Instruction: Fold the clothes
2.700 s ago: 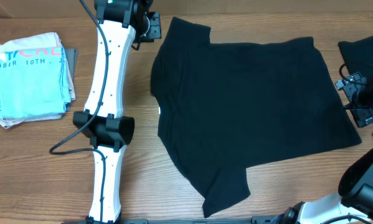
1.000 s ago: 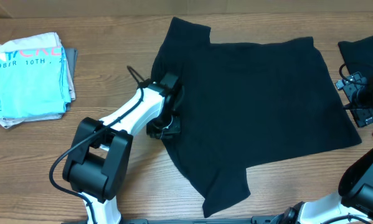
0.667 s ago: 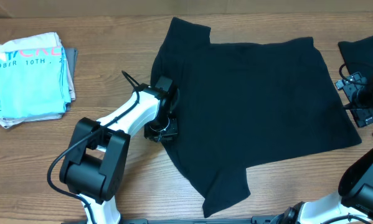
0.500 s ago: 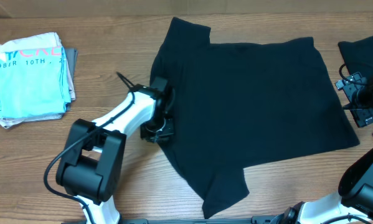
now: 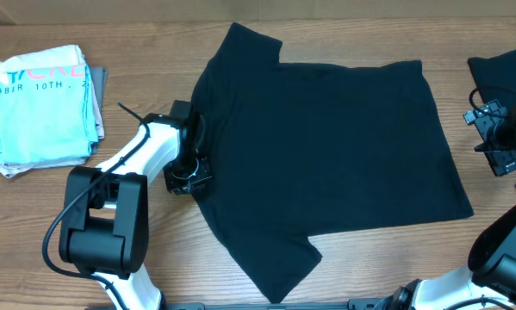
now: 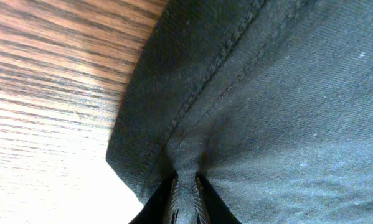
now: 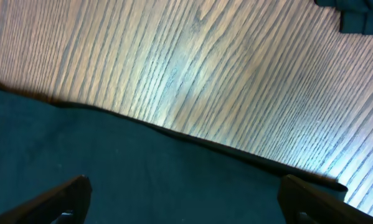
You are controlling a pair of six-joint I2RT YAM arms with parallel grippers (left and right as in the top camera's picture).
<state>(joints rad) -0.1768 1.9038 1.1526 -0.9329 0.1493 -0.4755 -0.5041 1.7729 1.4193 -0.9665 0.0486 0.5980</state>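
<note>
1. Black T-shirt [image 5: 326, 146] lies spread flat at the centre of the table [image 5: 85, 224]. Its upper sleeve [image 5: 253, 41] is at 11 o'clock and its lower sleeve [image 5: 275, 267] at 7 o'clock.
2. Left gripper [image 5: 189, 175] sits at the shirt's 9 o'clock edge, down at cloth level.
3. In the left wrist view the fingertips [image 6: 172, 200] are nearly together, slightly open on the cloth by the shirt's stitched edge. Bare wood shows at 9 o'clock of the cloth.
4. Right gripper [image 7: 183, 186] has its jaws wide apart with nothing between them. Below it are black fabric and the cloth's straight edge running across the wood.
5. In the overhead view the right gripper is at 3 o'clock of the table, near the shirt's right edge and apart from it.
6. Second black garment [image 5: 499, 73] is at 2 o'clock of the table, partly cut off by the frame and apart from the spread shirt.
7. Light-blue T-shirt [image 5: 42, 108] with printed lettering lies folded at 10 o'clock of the table, well apart from the black shirt.
</note>
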